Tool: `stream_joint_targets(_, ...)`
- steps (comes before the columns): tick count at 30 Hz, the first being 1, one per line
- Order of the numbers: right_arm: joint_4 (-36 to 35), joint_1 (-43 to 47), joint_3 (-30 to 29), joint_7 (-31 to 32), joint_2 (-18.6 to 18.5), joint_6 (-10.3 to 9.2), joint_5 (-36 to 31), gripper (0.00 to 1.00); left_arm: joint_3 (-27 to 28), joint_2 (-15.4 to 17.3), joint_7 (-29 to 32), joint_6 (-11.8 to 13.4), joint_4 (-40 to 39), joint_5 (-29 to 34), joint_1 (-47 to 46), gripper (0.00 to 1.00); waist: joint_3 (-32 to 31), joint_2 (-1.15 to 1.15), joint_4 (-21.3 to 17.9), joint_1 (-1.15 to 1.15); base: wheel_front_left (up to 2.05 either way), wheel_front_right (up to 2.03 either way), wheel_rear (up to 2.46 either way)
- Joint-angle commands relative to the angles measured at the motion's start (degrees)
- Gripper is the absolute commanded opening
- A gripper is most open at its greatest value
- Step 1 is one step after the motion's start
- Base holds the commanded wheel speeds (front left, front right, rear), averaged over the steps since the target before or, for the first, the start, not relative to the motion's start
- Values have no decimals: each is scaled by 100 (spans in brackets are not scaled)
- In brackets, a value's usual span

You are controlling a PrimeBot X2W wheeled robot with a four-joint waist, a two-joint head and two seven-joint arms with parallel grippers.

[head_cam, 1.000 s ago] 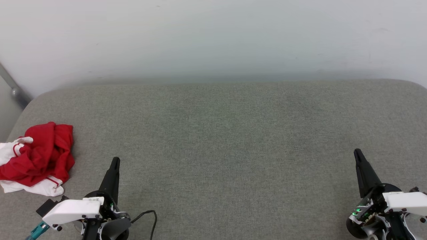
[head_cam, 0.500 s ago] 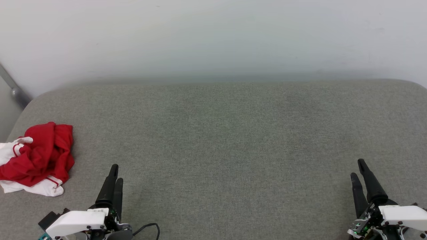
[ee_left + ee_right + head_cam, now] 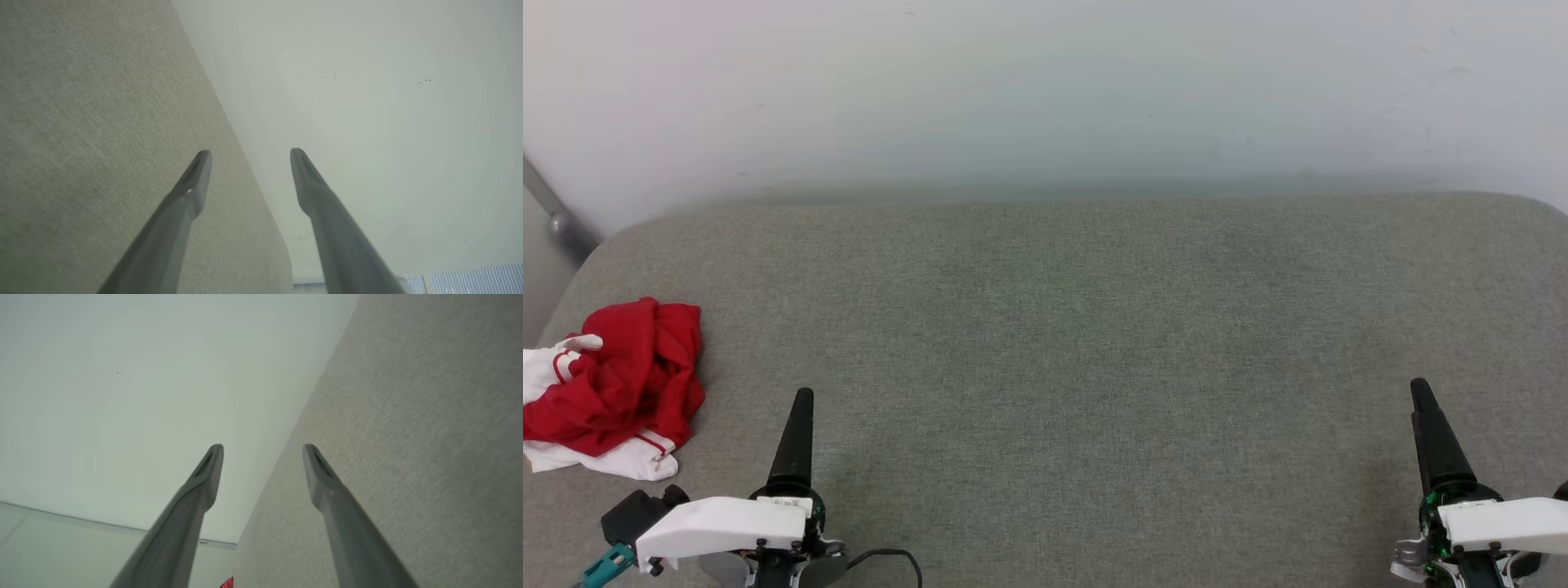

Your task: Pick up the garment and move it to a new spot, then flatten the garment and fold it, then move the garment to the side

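The garment [image 3: 613,388], red with white sleeves, lies crumpled at the left edge of the grey padded surface [image 3: 1062,327]; a small red tip of it [image 3: 227,583] shows at the bottom of the right wrist view. My left gripper [image 3: 802,400] hovers at the lower left, to the right of the garment and apart from it. Its fingers stand open and empty in the left wrist view [image 3: 250,154]. My right gripper [image 3: 1419,390] is at the lower right, far from the garment, open with nothing between its fingers [image 3: 263,448].
A pale wall [image 3: 1045,90] rises behind the padded surface. A grey metal bar [image 3: 556,214] slants down at the far left. A dark cable [image 3: 890,559] loops beside the left wrist.
Both grippers have gone from shut to open. Both shifted slightly at the bottom of the head view. The garment has not moved.
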Motion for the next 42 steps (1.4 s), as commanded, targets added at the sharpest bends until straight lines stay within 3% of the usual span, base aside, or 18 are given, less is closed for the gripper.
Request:
stream_joint_targets(1,-154,-16,-7,-52,-5,1,-204,100,-28,10,-45,32,-142,177,-58,100,1,0,0,0,0,0,0)
stream_joint_targets(24,-764,312,321,-542,-3,1,-3151,100,-615,56,-533,672,-357,2975,101,100,11,0,27,0,0,0,0)
stream_joint_targets(42,-995,516,412,-859,-1,1,-4580,100,-1070,208,-843,970,-519,4261,191,100,23,0,58,0,0,0,0)
